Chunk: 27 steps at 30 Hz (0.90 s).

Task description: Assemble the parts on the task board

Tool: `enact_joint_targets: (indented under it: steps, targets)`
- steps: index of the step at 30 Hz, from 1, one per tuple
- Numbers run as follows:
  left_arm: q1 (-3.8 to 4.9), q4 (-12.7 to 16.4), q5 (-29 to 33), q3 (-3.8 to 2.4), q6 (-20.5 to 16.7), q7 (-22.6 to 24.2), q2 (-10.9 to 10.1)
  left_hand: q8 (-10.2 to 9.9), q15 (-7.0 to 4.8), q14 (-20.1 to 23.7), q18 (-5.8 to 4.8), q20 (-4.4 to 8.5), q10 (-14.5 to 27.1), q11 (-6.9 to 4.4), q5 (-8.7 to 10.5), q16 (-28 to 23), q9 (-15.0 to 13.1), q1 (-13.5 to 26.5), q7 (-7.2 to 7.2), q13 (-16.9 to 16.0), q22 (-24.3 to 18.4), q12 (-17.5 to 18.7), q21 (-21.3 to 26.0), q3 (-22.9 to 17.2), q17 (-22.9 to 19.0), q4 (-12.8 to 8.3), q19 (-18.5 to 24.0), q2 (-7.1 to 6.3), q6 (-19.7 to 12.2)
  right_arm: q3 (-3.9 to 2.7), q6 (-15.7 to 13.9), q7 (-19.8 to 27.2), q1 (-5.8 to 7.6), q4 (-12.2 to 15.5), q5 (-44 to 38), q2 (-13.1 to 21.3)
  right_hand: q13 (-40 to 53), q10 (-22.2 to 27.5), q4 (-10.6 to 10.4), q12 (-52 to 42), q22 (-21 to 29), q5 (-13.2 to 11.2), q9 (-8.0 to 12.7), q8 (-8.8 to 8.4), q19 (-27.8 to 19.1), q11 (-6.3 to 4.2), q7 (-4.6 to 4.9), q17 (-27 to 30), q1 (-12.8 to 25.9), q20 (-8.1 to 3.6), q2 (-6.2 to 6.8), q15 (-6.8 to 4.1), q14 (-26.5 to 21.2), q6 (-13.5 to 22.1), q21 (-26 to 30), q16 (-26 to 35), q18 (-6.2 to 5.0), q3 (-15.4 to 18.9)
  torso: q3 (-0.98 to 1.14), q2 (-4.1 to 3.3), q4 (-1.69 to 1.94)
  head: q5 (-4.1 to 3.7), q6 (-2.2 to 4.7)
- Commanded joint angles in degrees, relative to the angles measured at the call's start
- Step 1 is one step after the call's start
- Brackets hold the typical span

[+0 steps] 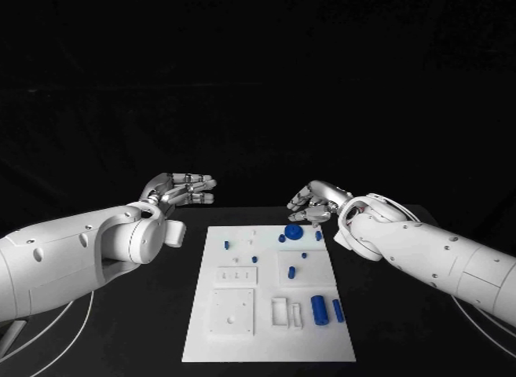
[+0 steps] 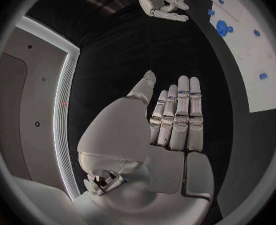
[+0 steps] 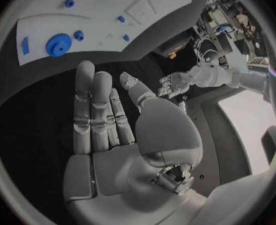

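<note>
The white task board (image 1: 241, 345) lies in the middle of the black table. A blue gear (image 1: 294, 232) stands near its far edge, with small blue pegs (image 1: 227, 244) beside it. A thick blue cylinder (image 1: 319, 309) and a slimmer one (image 1: 338, 311) lie near the right edge. My right hand (image 1: 312, 204) hovers just past the board's far edge, close to the gear; its fingers (image 3: 91, 110) are stretched out and hold nothing. My left hand (image 1: 181, 189) floats off the far left corner, fingers (image 2: 178, 115) straight and empty. The gear (image 3: 58, 44) lies ahead of the right palm.
Recessed white fixtures (image 1: 237, 276) and a square plate (image 1: 232, 312) sit on the board's left half. Black tabletop (image 1: 122, 330) surrounds the board on both sides. White cables (image 1: 54, 322) trail under my left arm.
</note>
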<state>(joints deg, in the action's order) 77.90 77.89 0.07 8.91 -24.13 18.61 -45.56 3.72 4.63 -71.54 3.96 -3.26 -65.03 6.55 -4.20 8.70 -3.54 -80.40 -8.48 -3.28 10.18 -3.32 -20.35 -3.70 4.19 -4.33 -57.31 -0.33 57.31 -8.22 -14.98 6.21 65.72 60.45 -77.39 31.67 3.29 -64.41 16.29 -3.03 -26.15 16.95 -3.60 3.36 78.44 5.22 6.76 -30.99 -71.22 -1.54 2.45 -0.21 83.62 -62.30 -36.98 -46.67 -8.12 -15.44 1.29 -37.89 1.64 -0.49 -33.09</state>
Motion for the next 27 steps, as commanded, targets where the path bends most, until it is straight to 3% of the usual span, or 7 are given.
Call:
enact_joint_targets:
  steps: [1,9,10,12,14,18,27]
  targets:
    - [0.6,1.82,-1.37,-0.05,0.65,1.27,-0.53,0.02,-0.01,0.61,-0.65,-0.25,0.08,0.34,-0.3,-0.34,-0.05,0.22,0.07,-0.02,0.04,-0.14,-0.25,0.02,-0.1,-0.43,0.72,0.36,0.38,-0.02,-0.05,-3.56,0.18,-0.35,-13.36,-0.84,0.07,0.43,0.02,-0.27,-1.43,-0.41,-0.08,0.18,-0.11,0.11,0.03,-0.11,-0.28,-0.02,0.54,-0.25,-0.36,-0.56,-0.41,-0.95,-1.39,-0.21,0.43,-1.81,0.97,-0.4,0.71]
    - [1.71,4.23,-1.61,-0.06,0.8,1.36,-1.22,0.02,-0.13,0.24,-0.58,-0.2,0.01,0.29,-0.33,-0.17,-0.06,0.43,0.07,-0.03,0.09,-0.15,-0.55,0.14,-0.01,-0.54,0.59,0.3,0.35,-0.02,-1.12,-6.27,0.42,-1.15,-21.99,-2.52,0.11,4.23,-0.04,-0.28,-3.71,-3.55,-0.03,0.17,0.21,1.07,-0.55,0.37,-3.25,0.86,1.94,0.56,-0.68,0.63,0.36,-2.26,-2.14,2.2,0.58,-3.7,1.82,-1.44,1.79]
    - [1.81,4.42,-1.65,-0.06,0.8,1.38,-1.25,0.02,-0.09,0.34,-0.6,-0.22,-0.04,0.29,-0.34,-0.24,-0.06,0.52,0.07,-0.03,0.07,-0.15,-0.59,0.18,-0.04,-0.61,0.7,0.3,0.34,-0.01,-1.03,-6.55,0.45,-1.2,-22.91,-2.64,0.11,4.38,-0.11,-0.28,-4.07,-3.84,-0.03,0.17,0.36,1.11,-0.63,0.46,-3.58,0.94,2.12,0.62,-0.7,0.71,0.69,-2.43,-2.19,2.46,0.59,-3.84,1.89,-1.7,1.84]
    - [1.95,4.69,-1.7,-0.06,0.87,1.37,-1.24,0.02,-0.06,0.43,-0.63,-0.25,-0.02,0.3,-0.38,-0.29,-0.06,0.55,0.07,-0.02,0.04,-0.14,-0.57,0.18,-0.06,-0.64,0.8,0.32,0.35,0.0,-0.65,-7.11,0.49,-1.19,-24.51,-2.75,0.11,4.45,-0.15,-0.28,-4.71,-4.21,-0.03,0.17,0.65,1.09,-0.7,0.57,-3.95,1.02,2.33,0.66,-0.73,0.74,1.22,-2.76,-2.26,2.52,0.61,-4.23,2.07,-3.16,2.2]
    - [2.02,4.82,-1.73,-0.06,0.97,1.35,-1.23,0.02,-0.03,0.53,-0.64,-0.27,0.0,0.31,-0.36,-0.35,-0.06,0.56,0.08,-0.02,0.01,-0.14,-0.54,0.17,-0.07,-0.67,0.89,0.34,0.36,0.02,-0.26,-7.57,0.51,-1.14,-25.62,-2.79,0.11,4.48,-0.18,-0.27,-5.15,-4.35,-0.03,0.15,0.84,0.97,-0.72,0.63,-4.04,1.02,2.44,0.62,-0.71,0.69,1.47,-2.98,-2.25,2.42,0.63,-4.53,2.18,-3.42,2.43]
    - [2.1,4.8,-1.77,-0.06,1.15,1.32,-1.25,-0.02,0.0,0.56,-0.63,-0.31,0.03,0.33,-0.37,-0.38,-0.04,0.67,0.04,-0.03,-0.02,-0.15,-0.56,0.21,-0.07,-0.71,0.93,0.32,0.28,0.1,0.36,-8.42,0.54,-0.91,-27.96,-2.89,0.1,4.41,-0.31,-0.28,-6.98,-4.98,-0.03,0.19,1.06,0.1,-0.78,0.88,-4.21,0.74,3.36,0.16,-0.62,0.99,1.87,-3.89,-1.95,0.68,0.72,-4.88,2.05,-3.36,2.49]
    - [2.13,4.19,-1.78,-0.05,1.45,1.31,-0.97,0.0,0.03,0.6,-0.6,-0.36,0.17,0.38,-0.38,-0.43,-0.05,0.77,0.02,-0.02,-0.14,-0.14,-0.6,0.24,-0.06,-0.88,0.98,0.39,0.19,0.5,0.17,-9.81,0.55,-0.39,-30.73,-2.9,0.09,4.07,-0.28,-0.27,-10.95,-6.79,-0.02,0.16,1.27,-0.09,-0.78,1.47,-4.19,0.57,4.53,0.1,-0.74,0.9,3.13,-4.78,-1.87,-3.95,0.83,-5.57,1.95,-3.16,2.34]
